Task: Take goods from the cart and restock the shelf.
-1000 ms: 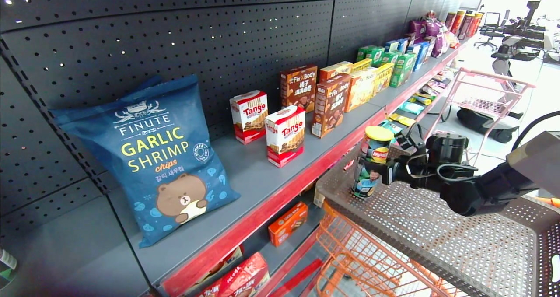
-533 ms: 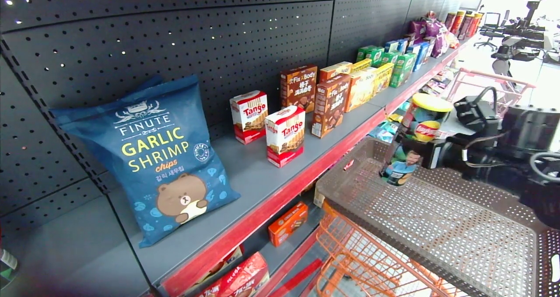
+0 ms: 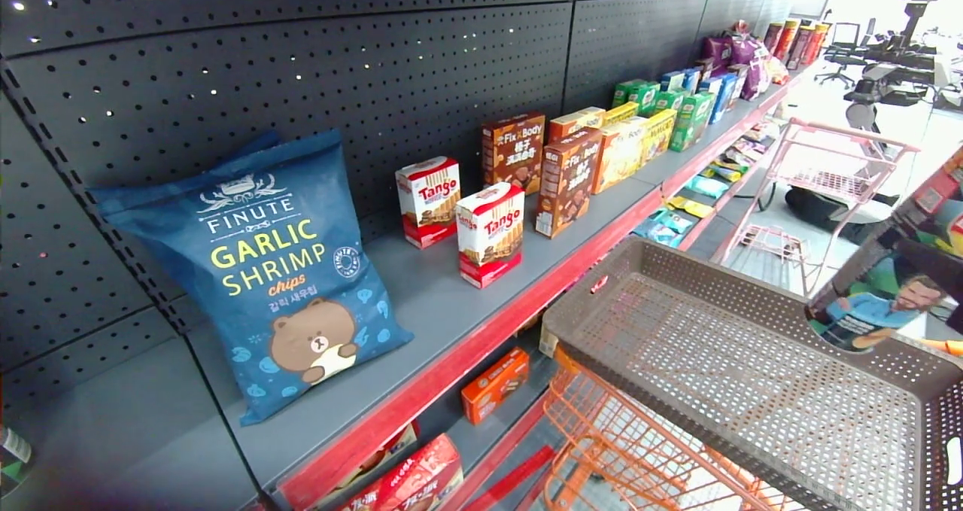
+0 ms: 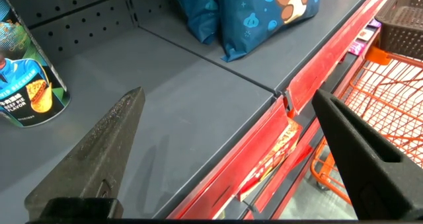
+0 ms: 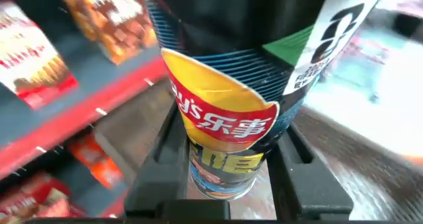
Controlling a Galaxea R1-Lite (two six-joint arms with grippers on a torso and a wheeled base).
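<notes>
A: Where is the chip canister [image 5: 225,112], and what has hold of it?

B: It is aloft and tilted over the far right side of the cart basket [image 3: 715,360], well apart from the shelf [image 3: 451,300]; the right gripper [image 5: 231,158] is closed on it, one finger on either flank of the tube.

A: And the left gripper [image 4: 226,98]?

B: Spread wide and carrying nothing; it hangs over a bare stretch of the shelf board, with a second canister [image 4: 26,72] standing upright to one side and the blue chip bag [image 3: 263,270] farther along.

A: How should the tube be expected to handle?

B: Probably light, with a thin wall that is stiff along its length; it is likely to dent under a hard squeeze; the printed wrap looks glossy, so some slip between the pads is possible; the contents are brittle, so a knock on the shelf lip is worth avoiding.

A: Where is the best hold?

B: Across the round body near mid-height, as the wrist view suggests it is taken; moderate pressure only; the lid end and the rim are poor places to pinch; the tilt needs righting so that the flat base meets the board squarely.
</notes>
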